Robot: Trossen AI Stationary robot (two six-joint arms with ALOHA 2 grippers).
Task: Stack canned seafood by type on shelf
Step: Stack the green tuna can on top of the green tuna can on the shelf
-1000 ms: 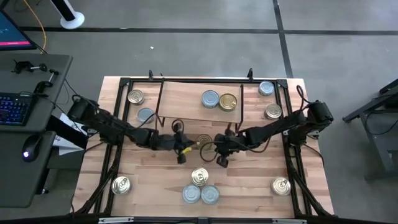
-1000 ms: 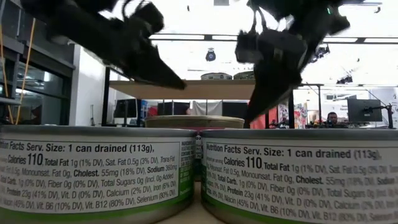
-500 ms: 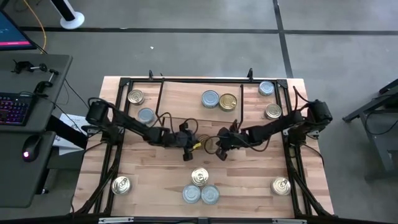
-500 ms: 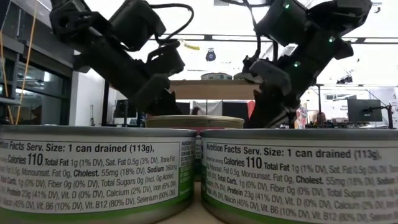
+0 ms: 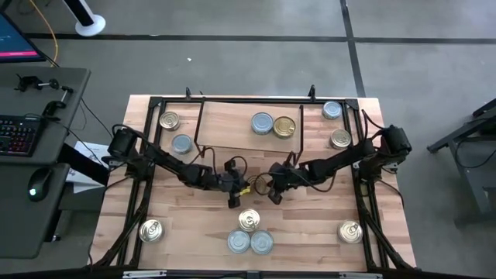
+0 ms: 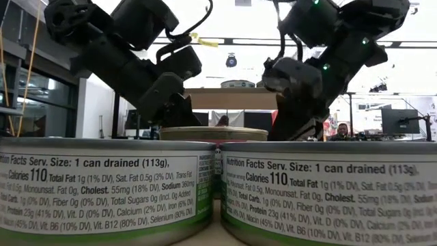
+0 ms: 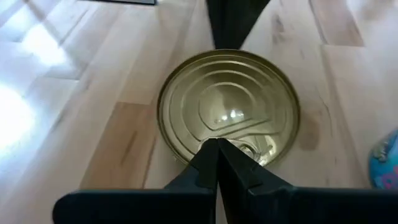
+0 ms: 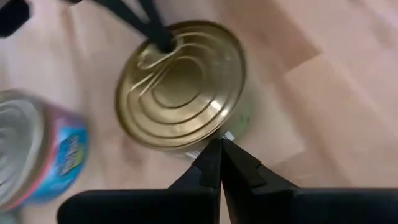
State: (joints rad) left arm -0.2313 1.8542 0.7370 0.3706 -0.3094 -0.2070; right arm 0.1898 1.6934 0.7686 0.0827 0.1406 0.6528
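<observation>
A gold-lidded can (image 5: 255, 181) stands upright on the wooden tabletop, just in front of the shelf (image 5: 232, 128), which carries a blue-silver can (image 5: 262, 122) and a gold can (image 5: 284, 126). My left gripper (image 5: 235, 188) is shut at this can's left side, its tips at the lid's edge (image 7: 217, 144). My right gripper (image 5: 273, 188) is shut at the can's right side (image 8: 219, 144). In the low view both arms (image 6: 157, 75) (image 6: 307, 75) reach down behind the near cans. My left gripper lays its shut fingertips (image 8: 163, 42) on the gold lid just inside its rim (image 7: 217, 138), slanting down from the table's left. The can stands flat on the tabletop. My right gripper brings its shut fingertips (image 7: 231, 37) against the can's upper side wall (image 8: 222, 134) below the rim, slanting down from the right. Whether they press it I cannot tell.
Three cans (image 5: 249, 232) cluster near the front edge, filling the low view's foreground (image 6: 109, 184). Single cans stand at the front left (image 5: 151, 230), front right (image 5: 350, 231), left (image 5: 181, 143), far left (image 5: 169, 120) and far right (image 5: 332, 110) (image 5: 339, 139). A blue-labelled can (image 8: 37, 149) stands beside the gold one.
My left gripper has come down and moved toward the table's right onto the gold can, tipping further downward. My right gripper has sunk a little toward the can's other side and rolled. The can stays where it was.
</observation>
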